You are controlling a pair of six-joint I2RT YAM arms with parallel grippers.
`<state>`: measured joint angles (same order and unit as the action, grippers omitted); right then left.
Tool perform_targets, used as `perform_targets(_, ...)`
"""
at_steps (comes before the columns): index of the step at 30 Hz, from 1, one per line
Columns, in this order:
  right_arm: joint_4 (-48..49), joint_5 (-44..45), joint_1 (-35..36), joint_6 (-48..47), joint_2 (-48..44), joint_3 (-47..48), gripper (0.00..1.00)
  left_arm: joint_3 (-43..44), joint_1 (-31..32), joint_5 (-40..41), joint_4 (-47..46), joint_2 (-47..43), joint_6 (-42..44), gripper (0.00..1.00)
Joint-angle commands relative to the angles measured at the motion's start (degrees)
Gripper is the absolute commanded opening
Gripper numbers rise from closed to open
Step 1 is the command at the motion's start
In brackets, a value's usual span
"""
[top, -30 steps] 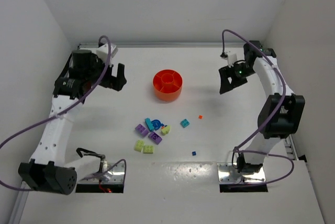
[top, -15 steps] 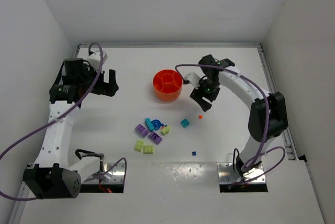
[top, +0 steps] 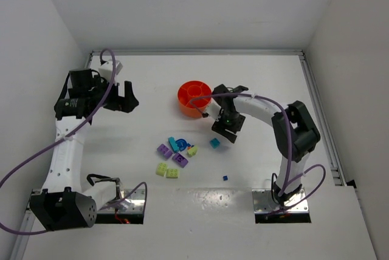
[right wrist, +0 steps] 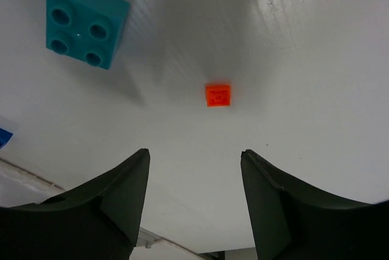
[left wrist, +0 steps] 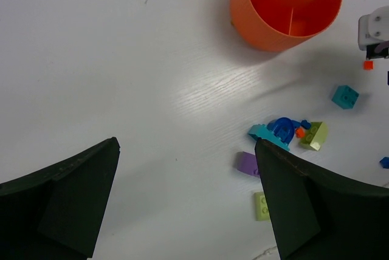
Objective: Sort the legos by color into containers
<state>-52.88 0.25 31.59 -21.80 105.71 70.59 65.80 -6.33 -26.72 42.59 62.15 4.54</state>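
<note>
Hovering low over the table (top: pixel 121 150), our right gripper (right wrist: pixel 194 157) holds its fingers spread, empty; we see the tiny orange brick (right wrist: pixel 217 95) just ahead of the gap, untouched, a teal brick (right wrist: pixel 87 20) near it; our left gripper (left wrist: pixel 186 144), likewise spread and empty, hangs well left of the orange bowl (top: pixel 189 109); other legos (top: pixel 175 153) cluster on the bowl's near side.

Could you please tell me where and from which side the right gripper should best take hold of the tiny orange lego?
Probably from straight above, pinching two opposite flat sides of the orange lego. It lies flat, stud up, alone on the table, with the teal lego well apart, so both fingers should have room. The right gripper is open and facing it.
</note>
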Motion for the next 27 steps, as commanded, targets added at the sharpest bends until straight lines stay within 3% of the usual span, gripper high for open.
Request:
perform_targets(1,4.27,3.53,1.8,4.48,0.02,-0.45,0.62,0.46,-1.32,-3.78,-0.93,-0.01,0.83,1.0)
perform_targets(27,7.09,5.64,3.39,2.2,8.63,2.19,0.54,2.23,-1.32,-4.83,-0.93,2.36,-0.84,1.0)
